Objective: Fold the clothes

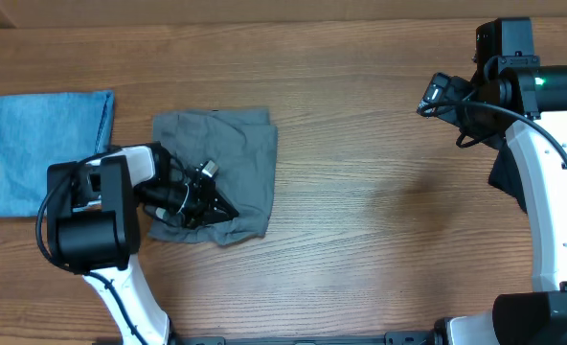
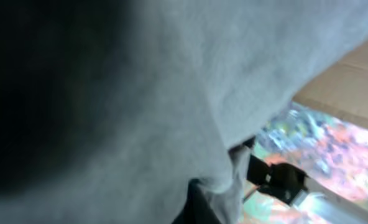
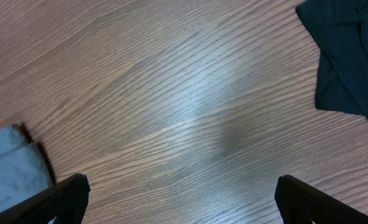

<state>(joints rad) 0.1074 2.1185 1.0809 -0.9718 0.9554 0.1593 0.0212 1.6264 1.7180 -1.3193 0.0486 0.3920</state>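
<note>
A gray garment (image 1: 236,144) lies flat on the table (image 1: 379,211), toward 9 o'clock from its middle. A folded blue cloth (image 1: 44,144) sits just beyond it, also at 9 o'clock. The left gripper (image 1: 212,196) is over the gray garment's 6 o'clock edge. Blurred gray fabric (image 2: 171,93) fills its wrist view, so I cannot tell how its jaws stand. The right gripper (image 3: 183,182) hangs over bare wood near 2 o'clock with its jaws spread wide. A dark cloth (image 3: 349,56) lies at 3 o'clock.
</note>
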